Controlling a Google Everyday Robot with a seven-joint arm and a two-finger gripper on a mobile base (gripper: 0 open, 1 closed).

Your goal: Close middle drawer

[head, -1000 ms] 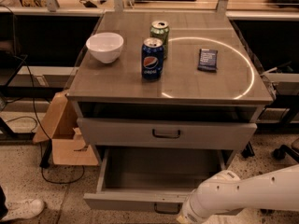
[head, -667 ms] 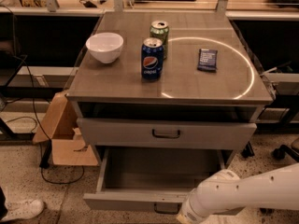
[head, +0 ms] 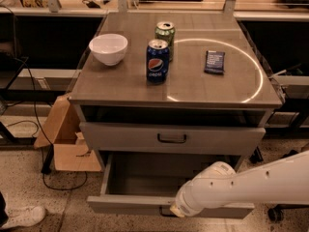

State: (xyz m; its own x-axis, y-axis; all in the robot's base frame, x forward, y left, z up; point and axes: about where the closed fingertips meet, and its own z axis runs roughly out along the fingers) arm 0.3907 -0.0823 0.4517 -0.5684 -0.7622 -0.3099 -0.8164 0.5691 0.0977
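Observation:
The middle drawer [head: 130, 204] is pulled far out below the cabinet top. Its low grey front panel faces me and its long grey tray [head: 145, 175] shows inside. Its handle is partly hidden behind my arm. My white arm comes in from the right, and the gripper [head: 175, 210] at its end is at the drawer's front panel, just right of centre. Above it, the drawer with the taller front panel [head: 120, 137] and a dark loop handle [head: 172, 138] is pushed in.
On the cabinet top [head: 111, 88] stand a white bowl [head: 108, 48], a blue Pepsi can [head: 157, 61], a green can [head: 165, 34] and a dark packet [head: 214, 62]. A cardboard box [head: 67, 139] and cables lie on the floor at the left. A shoe [head: 21, 216] is at the bottom left.
The end of my arm has shifted a little to the left along the drawer's front panel. The drawer stands slightly less far out than before.

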